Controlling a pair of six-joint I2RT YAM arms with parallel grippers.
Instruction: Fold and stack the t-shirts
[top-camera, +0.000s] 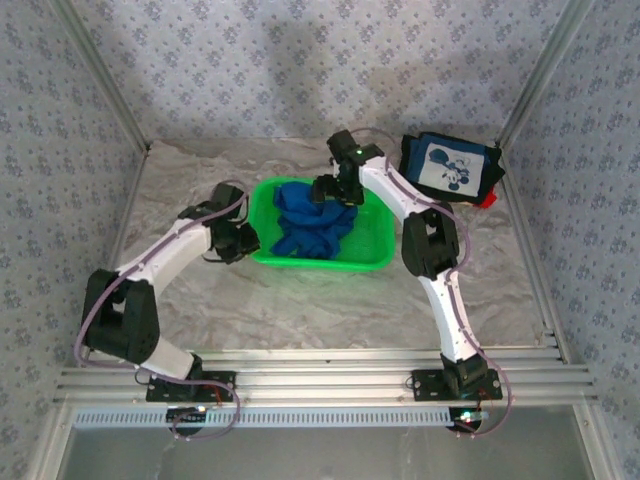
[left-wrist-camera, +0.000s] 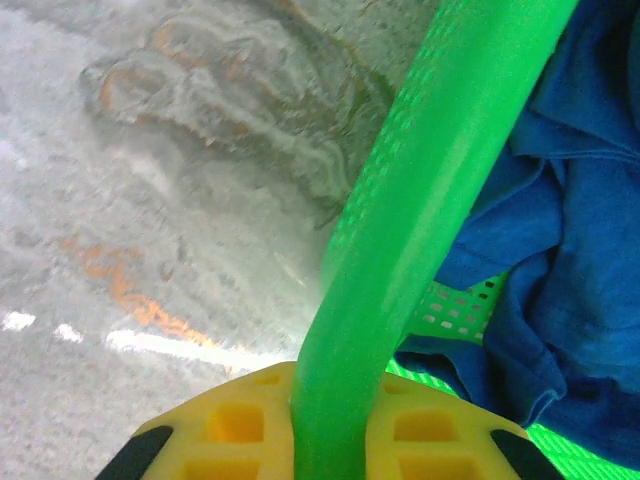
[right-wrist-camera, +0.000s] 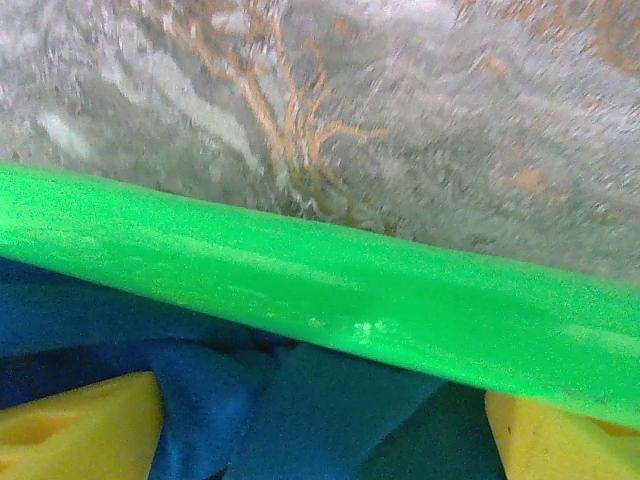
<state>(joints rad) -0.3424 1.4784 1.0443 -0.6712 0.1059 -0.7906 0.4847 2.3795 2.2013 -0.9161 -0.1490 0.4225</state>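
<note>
Royal blue t-shirt: We found it crumpled and unfolded inside the green mesh basket, heaped from the back wall toward the front. We could not make out its print.
Dark navy t-shirt: We recorded it folded into a flat rectangle at the back right of the table, white cartoon panel facing up, apart from the basket.
Red t-shirt: We saw a small red edge protruding from under the navy shirt's front right corner. We could not tell how it was folded.
Green mesh basket: We noted it upright near the table centre, between the two arms, with the blue shirt inside.
Left gripper: We located it at the basket's left rim. In the left wrist view, the yellow fingers sat on either side of the green rim, clamped against it. The blue cloth lay inside the wall just to the right.
Right gripper: We located it over the back part of the basket, above the blue shirt. In the right wrist view, the yellow fingers stood wide apart with blue cloth between them and the rim crossing just beyond. We could not tell whether they touched the cloth.
Table: We recorded a grey marbled surface carrying the basket and the folded shirts.
</note>
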